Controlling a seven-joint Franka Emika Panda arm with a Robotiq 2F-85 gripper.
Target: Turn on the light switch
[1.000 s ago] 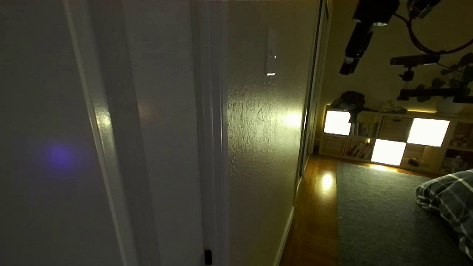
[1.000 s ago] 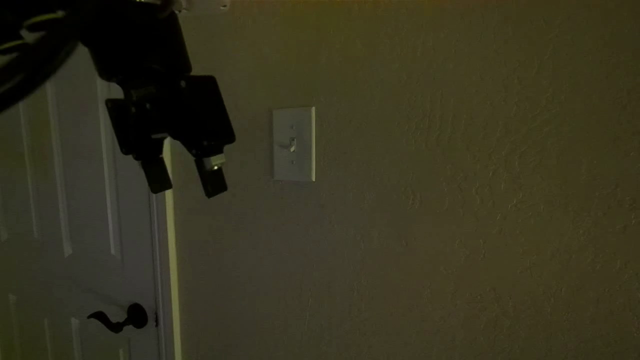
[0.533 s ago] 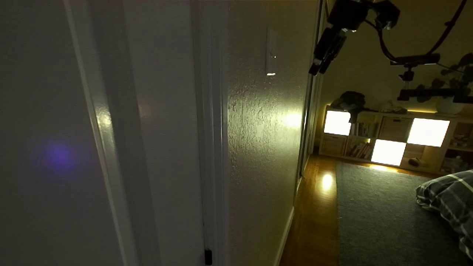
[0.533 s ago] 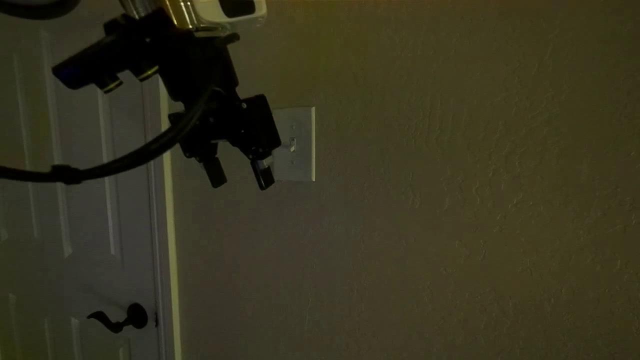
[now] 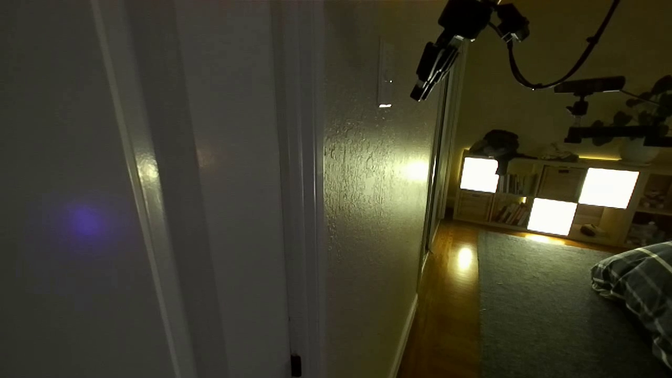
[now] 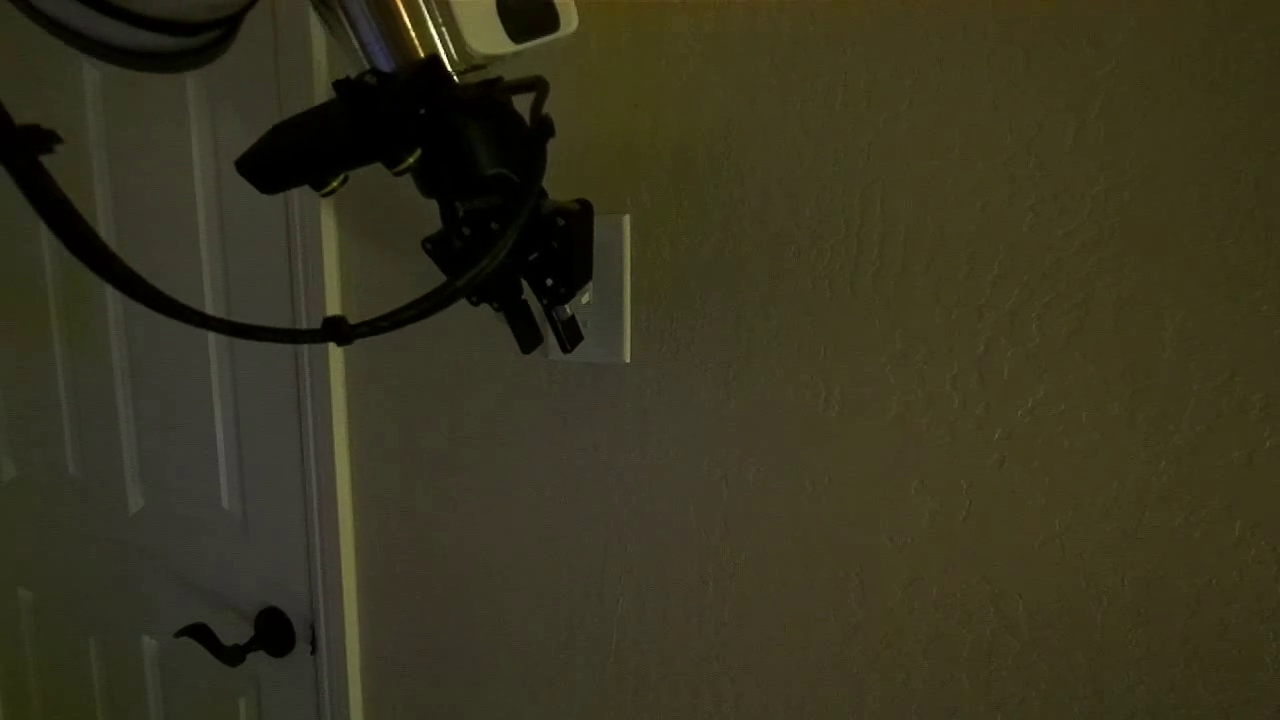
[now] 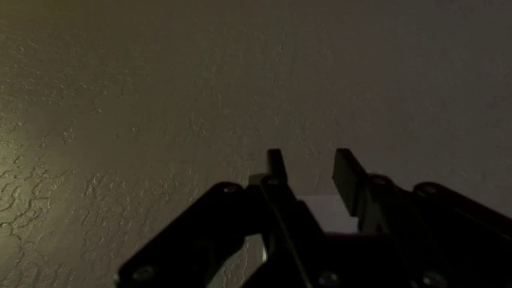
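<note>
The light switch is a pale upright plate on the wall, a thin strip (image 5: 386, 73) in an exterior view. Another exterior view shows its right part (image 6: 612, 300), the rest covered by my gripper (image 6: 550, 350); only a bright sliver of the toggle shows. Seen from the side, the gripper (image 5: 418, 96) stands apart from the wall, to the right of the plate, pointing down and toward it. In the wrist view a piece of the plate (image 7: 330, 212) appears between the dark fingers. The gripper (image 7: 308, 160) is part-way open, nothing held between its fingertips.
A white door (image 6: 150, 400) with a dark lever handle (image 6: 255, 635) is left of the wall. The room is dim, lit by glowing cubbies (image 5: 551, 216) in a low shelf. A camera on a mount (image 5: 590, 85) and a plaid-covered bed (image 5: 638, 294) stand to the right.
The gripper has moved closer to the wall and across in front of the switch plate, covering more of it. Its fingers have drawn nearer to each other. The arm's cable swings along.
</note>
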